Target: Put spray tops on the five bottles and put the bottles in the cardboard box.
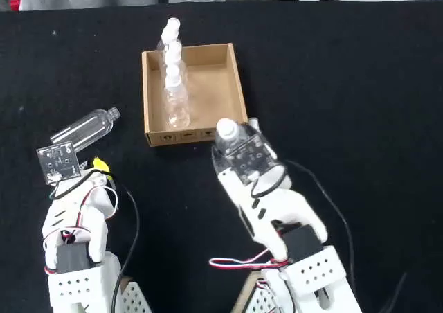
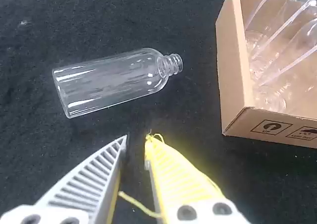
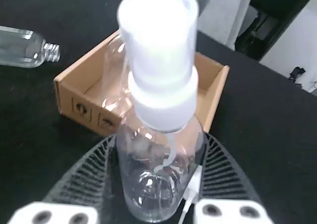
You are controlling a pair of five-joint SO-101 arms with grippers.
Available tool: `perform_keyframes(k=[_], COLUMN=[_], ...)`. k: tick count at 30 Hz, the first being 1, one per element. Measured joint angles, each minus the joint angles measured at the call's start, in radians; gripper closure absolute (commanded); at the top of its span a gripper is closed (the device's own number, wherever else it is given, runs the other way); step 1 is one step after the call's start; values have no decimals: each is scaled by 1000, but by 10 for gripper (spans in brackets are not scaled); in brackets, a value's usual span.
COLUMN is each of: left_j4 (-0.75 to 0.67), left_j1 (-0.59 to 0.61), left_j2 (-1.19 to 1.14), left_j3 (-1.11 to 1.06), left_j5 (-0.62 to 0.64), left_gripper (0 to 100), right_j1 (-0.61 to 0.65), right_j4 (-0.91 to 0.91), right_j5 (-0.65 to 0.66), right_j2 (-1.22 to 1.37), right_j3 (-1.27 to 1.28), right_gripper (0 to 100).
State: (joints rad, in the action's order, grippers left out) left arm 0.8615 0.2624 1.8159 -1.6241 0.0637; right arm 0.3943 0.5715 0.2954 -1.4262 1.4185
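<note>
Right hand [image 3: 161, 140]: pinching a clear capped bottle [image 3: 158, 184] by its body, one finger on each side, white spray top upward.
Where that bottle is: held above the counter [image 1: 346, 84], just outside the near wall of the cardboard box [image 1: 239, 84], by its near right corner.
Step in hand: I judge this to be the boxing of a finished bottle, with its top on and the box right ahead.
Next move: it looks to call for a lift over the wall, then a lowering into the bare part of the box floor beside the row.
Row in the box [image 1: 173, 70]: capped bottles against the left wall, three as far as I can make out.
Left hand [image 2: 136, 137]: fingers drawn almost together with only a slit between them, holding nothing.
Uncapped bottle [image 2: 116, 80]: on its side on the counter just beyond the left hand, apart from it, with the bare threaded neck pointing toward the box.
What is left: by my reckoning that one needs a top, then boxing.
</note>
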Motion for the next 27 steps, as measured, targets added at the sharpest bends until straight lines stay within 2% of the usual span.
perform_keyframes(k=[5, 9, 20, 27], left_j4=[0, 0, 0, 0], left_j1=[0, 0, 0, 0], left_j2=[0, 0, 0, 0], left_j3=[0, 0, 0, 0], left_j5=[0, 0, 0, 0], left_gripper=[948, 948, 948, 948], right_j1=[-5, -3, -2, -3], right_j4=[25, 25, 25, -41], right_j5=[-3, -2, 0, -2], right_j2=[0, 5, 402, 580], right_j3=[-86, -172, -482, -562], right_gripper=[882, 930, 931, 930])
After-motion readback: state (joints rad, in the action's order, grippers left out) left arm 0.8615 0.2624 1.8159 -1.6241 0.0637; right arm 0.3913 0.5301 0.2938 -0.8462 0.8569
